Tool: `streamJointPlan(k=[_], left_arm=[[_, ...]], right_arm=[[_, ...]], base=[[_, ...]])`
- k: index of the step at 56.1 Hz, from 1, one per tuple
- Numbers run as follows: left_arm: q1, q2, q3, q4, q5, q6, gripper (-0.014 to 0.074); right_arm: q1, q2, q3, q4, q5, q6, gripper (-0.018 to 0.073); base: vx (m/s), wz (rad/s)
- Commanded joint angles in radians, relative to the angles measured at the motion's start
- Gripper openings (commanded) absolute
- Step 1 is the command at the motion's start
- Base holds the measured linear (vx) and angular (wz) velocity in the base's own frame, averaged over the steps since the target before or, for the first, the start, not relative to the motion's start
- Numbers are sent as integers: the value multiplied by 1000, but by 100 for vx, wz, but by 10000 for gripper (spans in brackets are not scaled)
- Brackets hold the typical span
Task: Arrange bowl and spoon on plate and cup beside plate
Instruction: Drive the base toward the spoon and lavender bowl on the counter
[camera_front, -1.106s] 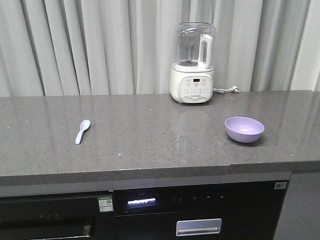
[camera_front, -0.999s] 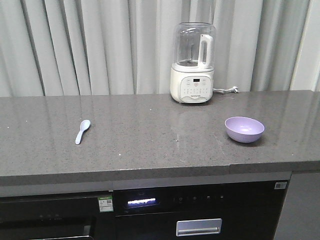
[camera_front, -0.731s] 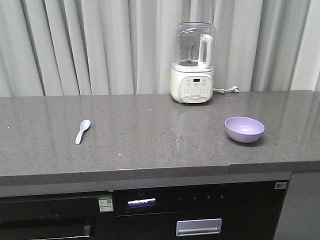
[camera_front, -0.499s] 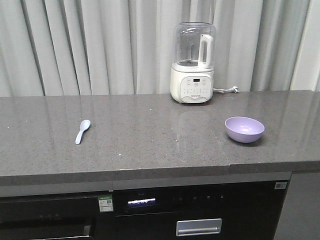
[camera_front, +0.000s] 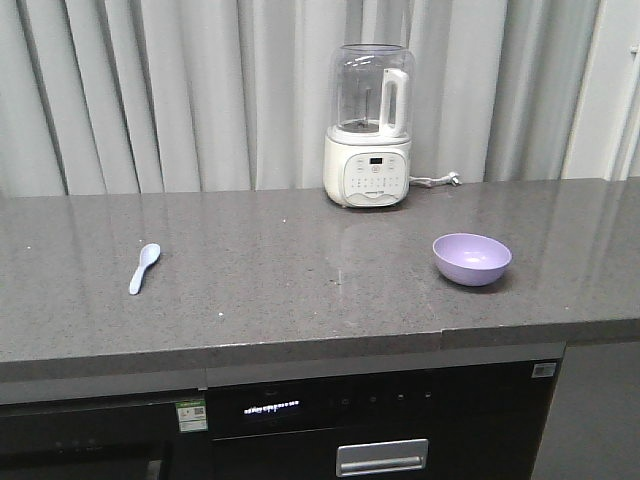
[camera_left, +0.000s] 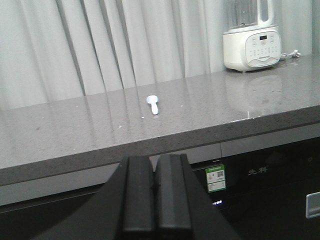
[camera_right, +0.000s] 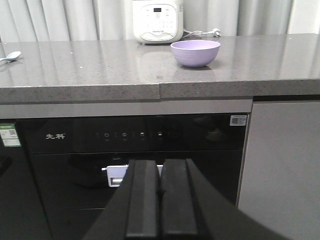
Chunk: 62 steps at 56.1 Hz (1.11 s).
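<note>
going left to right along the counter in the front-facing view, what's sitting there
short pale-blue plastic spoon → white blender with a clear jug → small round lavender-purple plastic bowl

In the front view the whole scene slid slightly leftward. The spoon (camera_front: 144, 267), the bowl (camera_front: 471, 259) and the blender (camera_front: 368, 127) shifted together with their spacing unchanged, so apparently the camera moved rather than the objects.
</note>
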Motion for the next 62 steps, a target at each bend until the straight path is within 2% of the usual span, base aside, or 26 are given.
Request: streamJointPlan(k=[1,62], left_arm=[[-4,-16,-26,-8,-87,-5,3],[-3,-15,-26,-8,-87,-5,3]], right_arm=[[-6,-4,3,-9,-83,0,-8],[-6,-4,3,-9,-83,0,-8]], base=[[6,-15],[18,-17]])
